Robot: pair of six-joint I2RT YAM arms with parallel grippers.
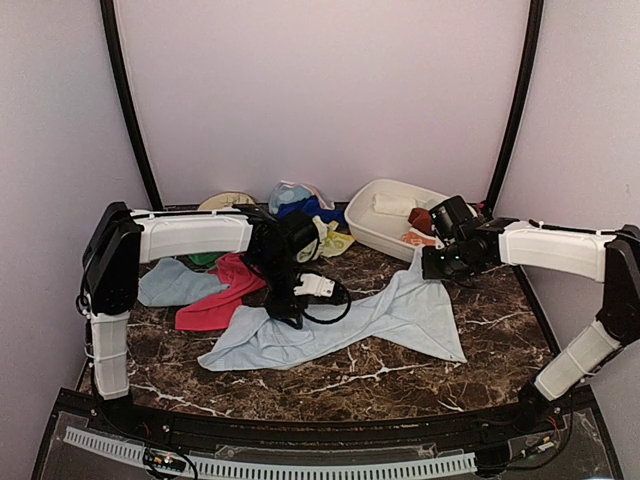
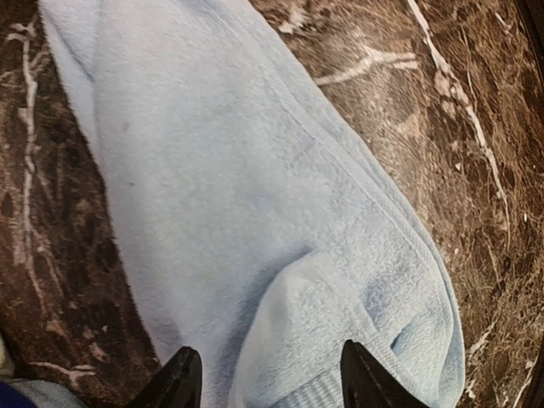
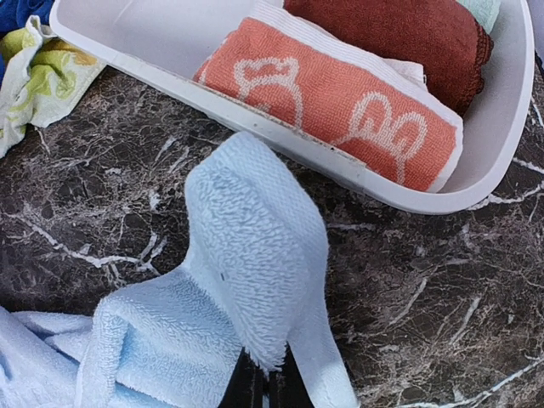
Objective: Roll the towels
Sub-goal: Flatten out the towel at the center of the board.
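In the top view we see the pale blue towel (image 1: pixel 350 320) lying crumpled across the middle of the marble table (image 1: pixel 490 320). A pink-red towel (image 1: pixel 215 300) lies to its left and the white basin (image 1: pixel 362 232) sits at upper right. The left gripper (image 1: pixel 286 318) points down onto the towel's left part. The right gripper (image 1: pixel 432 264) sits at the towel's upper right corner, just in front of the basin. From the left wrist we find the jaws standing apart at the bottom of the frame, astride a raised fold of the towel and not squeezing it. From the right wrist we see the jaws pressed together at bottom centre, pinching the towel's corner, which stands up off the table. Above it in the basin lie an orange patterned towel (image 3: pixel 340 102) and a rust-brown towel (image 3: pixel 391 34).
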